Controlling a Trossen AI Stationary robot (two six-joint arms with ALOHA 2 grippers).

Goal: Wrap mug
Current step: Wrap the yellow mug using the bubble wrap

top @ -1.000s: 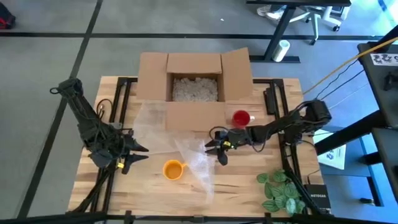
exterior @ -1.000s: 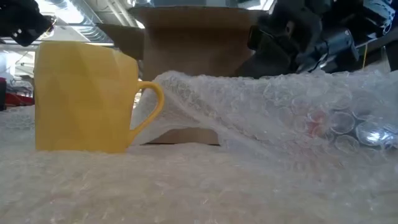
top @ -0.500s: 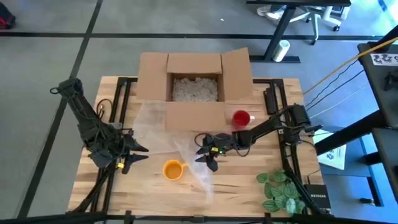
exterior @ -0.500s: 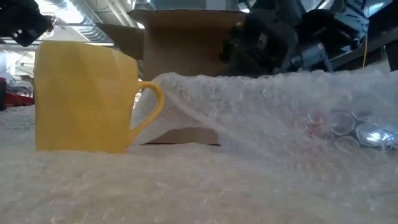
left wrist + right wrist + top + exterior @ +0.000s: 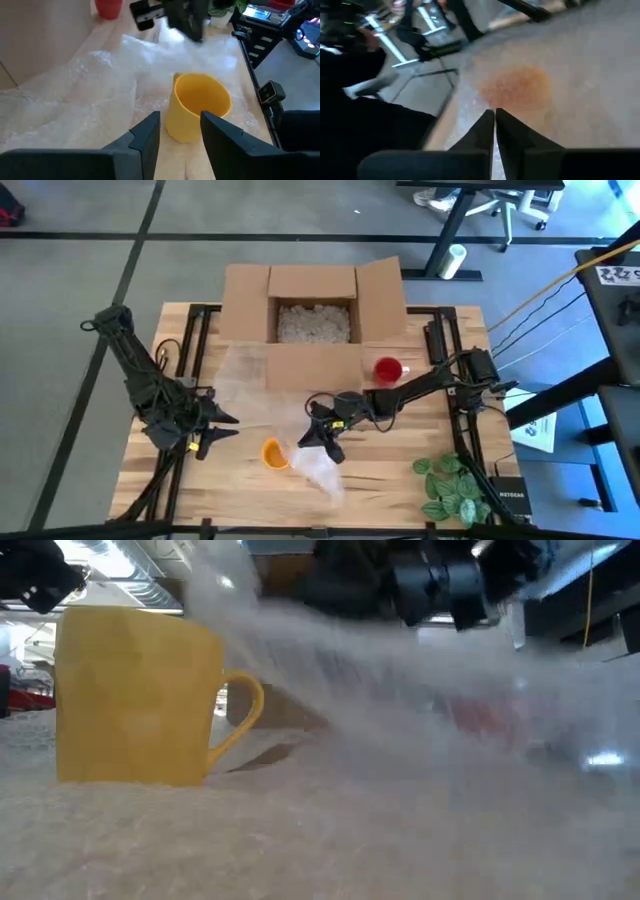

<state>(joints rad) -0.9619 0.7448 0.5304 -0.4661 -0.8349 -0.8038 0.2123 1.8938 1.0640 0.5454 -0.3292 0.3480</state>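
Observation:
A yellow mug (image 5: pixel 271 452) stands upright on a sheet of clear bubble wrap (image 5: pixel 250 385) near the table's front. In the left wrist view the mug (image 5: pixel 196 106) shows just beyond my open left gripper (image 5: pixel 180 134), which waits at the mug's left (image 5: pixel 218 430). My right gripper (image 5: pixel 318 437) is at the mug's right side, shut on the bubble wrap. A raised stretch of wrap (image 5: pixel 400 670) slants up past the mug's handle (image 5: pixel 240 715). Through the wrap the mug (image 5: pixel 517 87) shows as an orange patch. My right gripper pinches the bubble wrap (image 5: pixel 496 102) between its two shut fingers, coming slantwise from the table's right. The held stretch is lifted off the table and leans over the mug's handle side; more wrap (image 5: pixel 315 470) bunches below it. Edge or fold, I cannot tell.
An open cardboard box (image 5: pixel 315 305) with packing fill stands at the table's far side. A red cup (image 5: pixel 388 368) stands right of the box's front flap. A green plant (image 5: pixel 450 485) lies at the near right corner. Bare wood shows along the near edge.
My right gripper has gone toward the table's left and near edge, up to the mug, drawing the bubble wrap with it. That part of the wrap has lifted off the table and folded toward the mug, now covering its right side; the mug has stayed put.

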